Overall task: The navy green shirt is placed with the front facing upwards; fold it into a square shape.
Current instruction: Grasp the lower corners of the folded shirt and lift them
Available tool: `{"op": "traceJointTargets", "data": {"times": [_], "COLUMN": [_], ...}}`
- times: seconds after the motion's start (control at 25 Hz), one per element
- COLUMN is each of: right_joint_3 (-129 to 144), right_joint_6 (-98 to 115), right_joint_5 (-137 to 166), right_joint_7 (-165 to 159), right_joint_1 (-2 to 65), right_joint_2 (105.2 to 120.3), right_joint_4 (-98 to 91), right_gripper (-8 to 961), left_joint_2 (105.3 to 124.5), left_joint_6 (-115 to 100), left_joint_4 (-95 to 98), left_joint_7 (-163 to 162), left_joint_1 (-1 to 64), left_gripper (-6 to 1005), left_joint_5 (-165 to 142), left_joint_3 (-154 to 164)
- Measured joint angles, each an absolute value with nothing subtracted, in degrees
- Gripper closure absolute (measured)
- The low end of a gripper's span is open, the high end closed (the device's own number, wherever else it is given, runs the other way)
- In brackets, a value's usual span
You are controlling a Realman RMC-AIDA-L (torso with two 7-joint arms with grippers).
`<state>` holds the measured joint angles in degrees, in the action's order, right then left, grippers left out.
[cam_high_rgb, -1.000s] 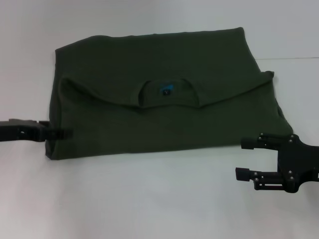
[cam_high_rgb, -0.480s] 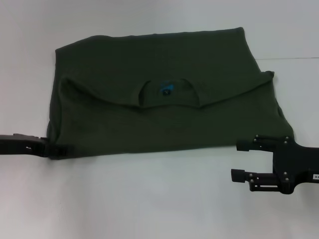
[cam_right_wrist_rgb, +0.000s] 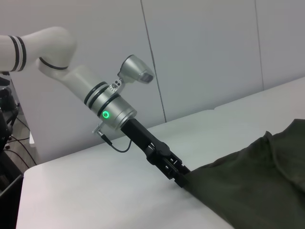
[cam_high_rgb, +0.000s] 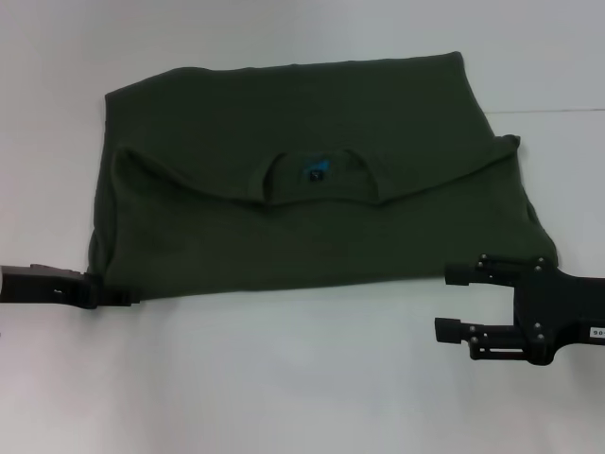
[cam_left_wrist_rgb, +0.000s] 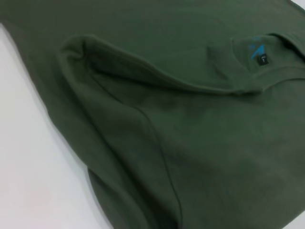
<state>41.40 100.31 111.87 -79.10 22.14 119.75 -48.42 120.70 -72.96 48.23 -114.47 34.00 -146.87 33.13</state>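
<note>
On the table (cam_high_rgb: 284,378) the shirt (cam_high_rgb: 312,218) lies half-folded. Your left gripper (cam_high_rgb: 118,295) meets its near-left corner, fingers hidden, so grip unknown; the right gripper (cam_high_rgb: 457,303), jaws apart, must take the near-right corner next.

the navy green shirt (cam_high_rgb: 312,189) is matt, soft knit cloth with a faintly fuzzy face, stitched seams, a ribbed collar (cam_left_wrist_rgb: 267,62) and a small smooth blue label (cam_high_rgb: 315,171) inside it. it lies on a table (cam_high_rgb: 284,378) whose white top looks smooth and matt. the left gripper (cam_high_rgb: 118,295) and right gripper (cam_high_rgb: 452,303) are matt black hard parts, plastic or metal cannot be told, with small bright screw heads, while the left arm (cam_right_wrist_rgb: 109,107) shows glossy white shells, brushed silver metal and black bands.
</note>
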Motion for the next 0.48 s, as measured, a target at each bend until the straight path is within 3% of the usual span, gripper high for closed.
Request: {"op": "traceJointTargets", "data": {"times": [0.48], "right_joint_3": [41.4], "right_joint_6": [100.42], "right_joint_5": [111.95], "right_joint_7": [-80.65], "right_joint_1": [22.26], "right_joint_2": [119.8], "right_joint_4": [-48.68], "right_gripper": [146], "left_joint_2": [120.76], "left_joint_6": [-70.99], "left_joint_4": [47.6], "left_joint_7": [-114.62], "left_joint_1": [34.05], "left_gripper": [330], "left_joint_5": [-147.12], "left_joint_3": [34.38]}}
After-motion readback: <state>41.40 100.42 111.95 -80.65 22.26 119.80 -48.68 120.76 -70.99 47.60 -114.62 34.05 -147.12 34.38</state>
